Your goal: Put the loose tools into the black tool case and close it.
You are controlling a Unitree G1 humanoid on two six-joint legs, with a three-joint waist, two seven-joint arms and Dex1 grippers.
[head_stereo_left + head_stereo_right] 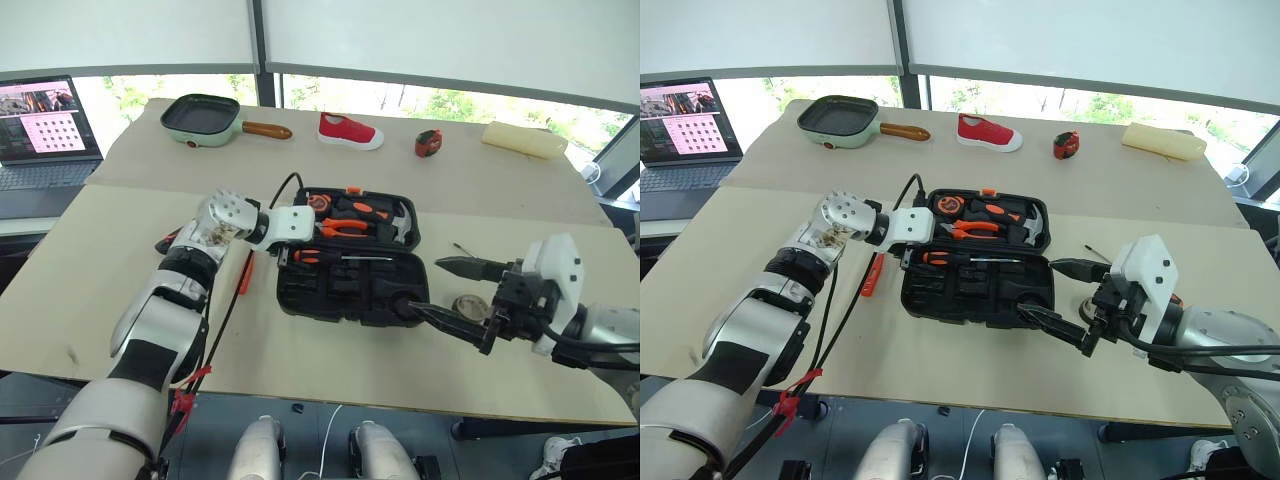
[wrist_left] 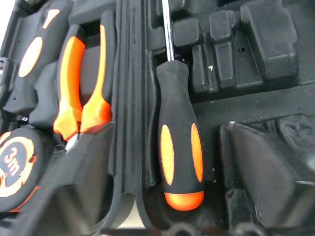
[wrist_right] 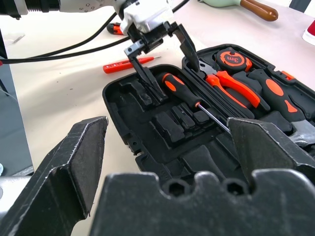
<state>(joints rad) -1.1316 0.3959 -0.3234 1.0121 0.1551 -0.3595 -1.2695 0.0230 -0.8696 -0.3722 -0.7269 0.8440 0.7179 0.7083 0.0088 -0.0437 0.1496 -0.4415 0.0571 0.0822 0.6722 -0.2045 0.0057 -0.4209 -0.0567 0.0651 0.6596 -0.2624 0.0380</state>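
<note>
Right gripper [image 1: 462,296] gapes, half-hiding tape roll [image 1: 468,305]; left gripper [image 3: 167,61] apart above screwdriver [image 3: 179,89]

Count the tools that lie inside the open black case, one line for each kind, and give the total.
tape measure: 1
pliers: 1
hammer: 1
screwdriver: 1
Total inside the case: 4
</note>
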